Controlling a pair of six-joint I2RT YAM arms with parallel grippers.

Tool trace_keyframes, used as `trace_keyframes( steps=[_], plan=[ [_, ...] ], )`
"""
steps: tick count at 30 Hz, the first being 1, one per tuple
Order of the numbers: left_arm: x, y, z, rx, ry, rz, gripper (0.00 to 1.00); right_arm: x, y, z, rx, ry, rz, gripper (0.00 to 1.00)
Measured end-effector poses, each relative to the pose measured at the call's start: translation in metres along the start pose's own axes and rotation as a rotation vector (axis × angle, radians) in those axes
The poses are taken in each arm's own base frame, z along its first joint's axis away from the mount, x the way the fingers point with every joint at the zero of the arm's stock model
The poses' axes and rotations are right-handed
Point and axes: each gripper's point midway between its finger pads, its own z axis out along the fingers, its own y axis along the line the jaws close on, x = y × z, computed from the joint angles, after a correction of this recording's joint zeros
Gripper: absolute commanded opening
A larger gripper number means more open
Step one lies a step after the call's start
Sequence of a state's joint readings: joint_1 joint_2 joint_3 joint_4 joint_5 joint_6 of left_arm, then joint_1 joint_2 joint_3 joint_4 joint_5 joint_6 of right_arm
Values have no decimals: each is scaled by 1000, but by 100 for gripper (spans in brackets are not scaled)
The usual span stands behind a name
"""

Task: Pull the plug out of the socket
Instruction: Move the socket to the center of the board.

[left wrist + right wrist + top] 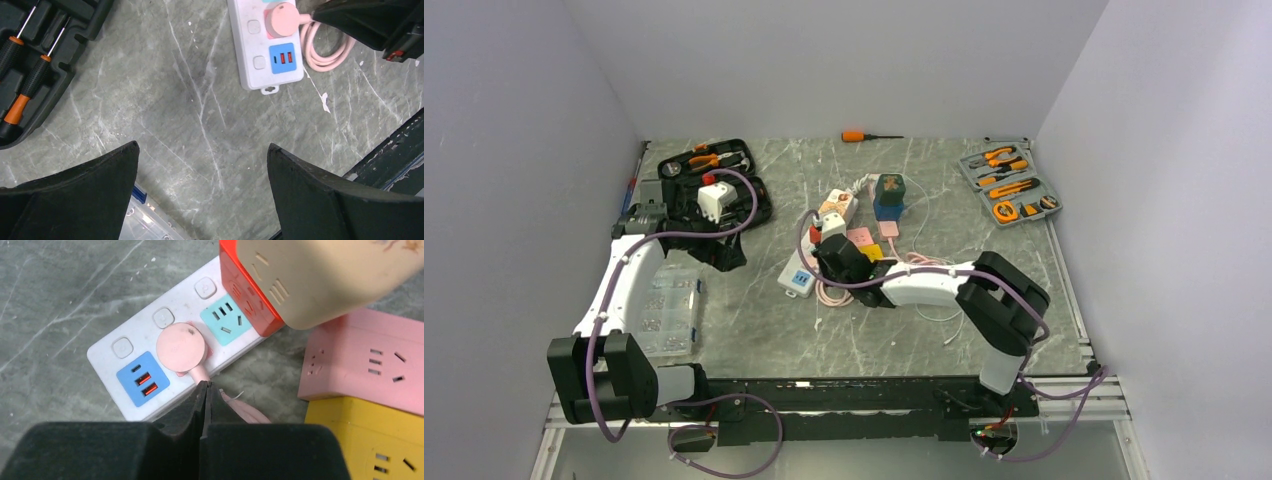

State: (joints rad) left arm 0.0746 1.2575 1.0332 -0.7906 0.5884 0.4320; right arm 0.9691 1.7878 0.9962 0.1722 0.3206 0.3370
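Observation:
A white power strip (145, 335) with a blue USB panel lies on the grey marble table. A round pink plug (181, 346) sits in its middle socket, and its pink cable (250, 412) runs back under my right fingers. My right gripper (204, 386) is shut, its tips just behind the plug over the cable's start. In the top view it (832, 256) covers the strip's (800, 274) middle. My left gripper (202, 150) is open and empty above bare table, left of the strip (260, 47) and plug (280, 19).
A beige and red cube socket (300, 275), a pink one (360, 360) and a yellow one (370, 435) crowd the strip's right side. A black tool case (714, 180), a clear parts box (664, 310), a grey tool case (1009, 182) and an orange screwdriver (864, 135) lie around.

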Motion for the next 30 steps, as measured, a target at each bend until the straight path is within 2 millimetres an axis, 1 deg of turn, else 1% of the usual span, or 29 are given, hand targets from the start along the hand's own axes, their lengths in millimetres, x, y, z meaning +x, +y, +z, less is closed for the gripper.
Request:
trace_keyframes(
  steps=[6, 9, 13, 16, 17, 18, 19, 20, 21, 22, 23, 26, 29, 30],
  plan=[
    [4, -2, 1, 3, 2, 0, 100, 13, -1, -21, -5, 3, 20, 0],
    [4, -5, 1, 4, 0, 9, 99, 20, 3, -34, -21, 12, 24, 0],
    [7, -8, 3, 10, 7, 17, 99, 53, 8, -51, -35, 88, -10, 0],
    [8, -10, 5, 11, 9, 23, 99, 76, 6, -58, -28, 145, -36, 0],
    [8, -10, 5, 12, 10, 25, 99, 79, 5, -59, -24, 157, -40, 4],
    [8, -10, 5, 12, 10, 26, 99, 81, 3, -60, -17, 166, -43, 16],
    [8, -10, 5, 11, 10, 27, 99, 81, 2, -61, -14, 166, -44, 31],
    [8, -10, 6, 10, 9, 29, 99, 80, 1, -62, -9, 166, -48, 48],
    [8, -10, 6, 8, 9, 30, 99, 77, 0, -63, -1, 164, -55, 57],
    [8, -9, 6, 7, 10, 30, 99, 71, -1, -64, 5, 154, -63, 63],
    [8, -9, 6, 6, 10, 31, 100, 64, 0, -64, 7, 143, -64, 65],
    [8, -9, 5, 3, 11, 32, 99, 24, 10, -62, -4, 72, -79, 68],
    [8, -8, 5, -4, 13, 34, 99, -28, 21, -58, -21, -26, -71, 68],
    [8, -8, 5, -7, 13, 36, 99, -42, 23, -56, -22, -53, -69, 67]
  ],
)
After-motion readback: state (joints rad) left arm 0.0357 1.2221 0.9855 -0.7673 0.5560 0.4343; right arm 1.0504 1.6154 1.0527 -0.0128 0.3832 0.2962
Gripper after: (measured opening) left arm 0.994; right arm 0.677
